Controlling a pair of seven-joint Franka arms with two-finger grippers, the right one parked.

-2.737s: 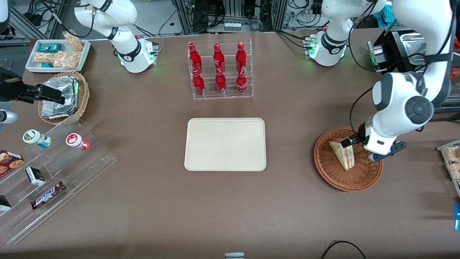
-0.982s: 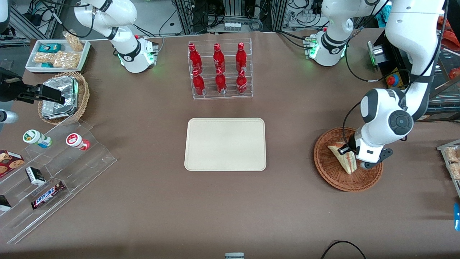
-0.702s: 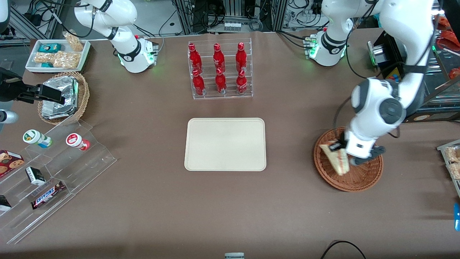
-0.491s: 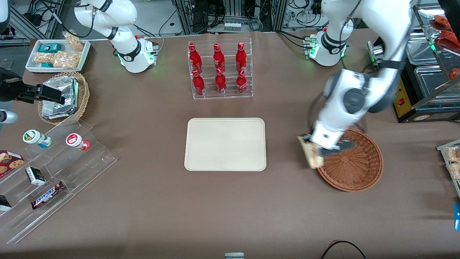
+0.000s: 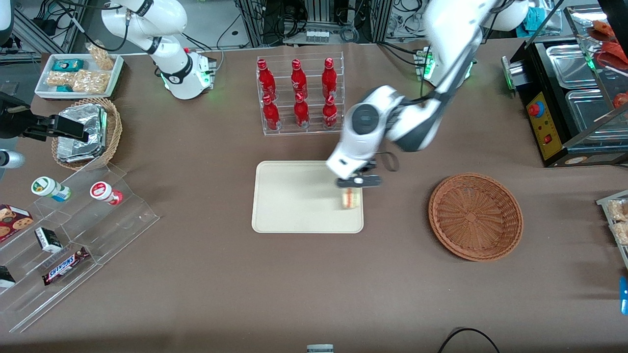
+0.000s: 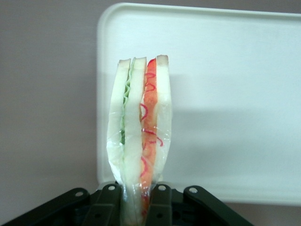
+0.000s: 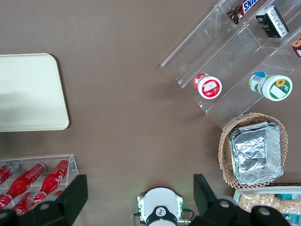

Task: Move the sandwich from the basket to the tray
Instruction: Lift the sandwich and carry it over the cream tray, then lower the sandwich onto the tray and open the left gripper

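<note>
Taking the tray (image 5: 294, 196) as the landmark and going from the parked arm's end of the table toward the working arm's end, the first things are well apart from it: a small wicker basket with a foil packet (image 5: 82, 131) and, nearer to the front camera, a clear stepped display (image 5: 73, 235) with snack items. The rack of red bottles (image 5: 300, 95) stands farther from the front camera than the tray, with a strip of bare table between them. The tray itself is flat and bare, and this makes it a simple target. Above its edge toward the working arm hangs the gripper (image 5: 354, 187), and it pinches the sandwich (image 5: 350, 198) (image 6: 139, 136). In the left wrist view the two fingers (image 6: 161, 205) press on the narrow end of the wedge, so the bread slices and the red and green filling hang downward, pointing at the tray surface. I judge that this grip is chosen because the wrapped wedge is soft, and squeezing across the flat bread faces keeps the layers together. The sandwich seems not yet in contact with the tray, but I cannot tell this for sure. The basket (image 5: 475, 215) lies well apart from the tray toward the working arm's end, and nothing is in it. The task is therefore close to done: what is left is to lower the wedge and release it, preferably a little more toward the tray's middle, because now it is near the rim and could tip outward when let go.
</note>
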